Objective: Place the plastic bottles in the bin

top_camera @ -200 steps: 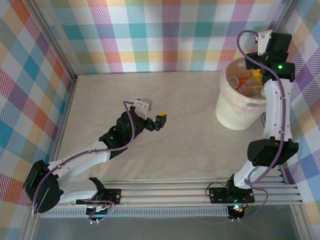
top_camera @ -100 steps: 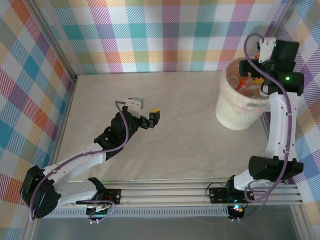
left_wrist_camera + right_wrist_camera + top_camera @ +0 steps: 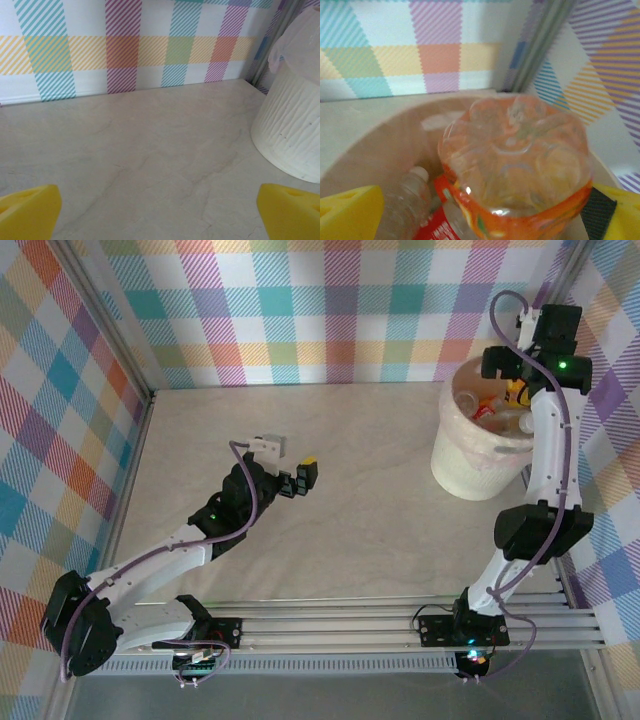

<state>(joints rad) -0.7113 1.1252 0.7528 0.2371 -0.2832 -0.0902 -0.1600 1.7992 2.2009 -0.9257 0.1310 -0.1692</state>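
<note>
The bin [image 3: 455, 455] stands at the far right of the table, a cream bucket with a bag lining. Several plastic bottles [image 3: 490, 405] lie inside it. My right gripper [image 3: 512, 390] hovers over the bin's far right rim, open. In the right wrist view an orange-labelled bottle [image 3: 515, 165] sits bottom-first between the wide-apart yellow fingers [image 3: 350, 210], above a clear bottle [image 3: 405, 205] and a red-labelled one [image 3: 437, 227]. My left gripper [image 3: 303, 478] hangs open over the middle of the table with nothing in it, and the bin [image 3: 295, 125] is off to its right.
Checked walls close the table at the back and both sides. A metal corner post [image 3: 540, 45] rises just behind the bin. The aluminium rail [image 3: 330, 625] with the arm bases runs along the near edge.
The right gripper's jaws have spread wider over the bin, and its wrist has shifted a little above the rim. The left arm has drawn back slightly to the left.
</note>
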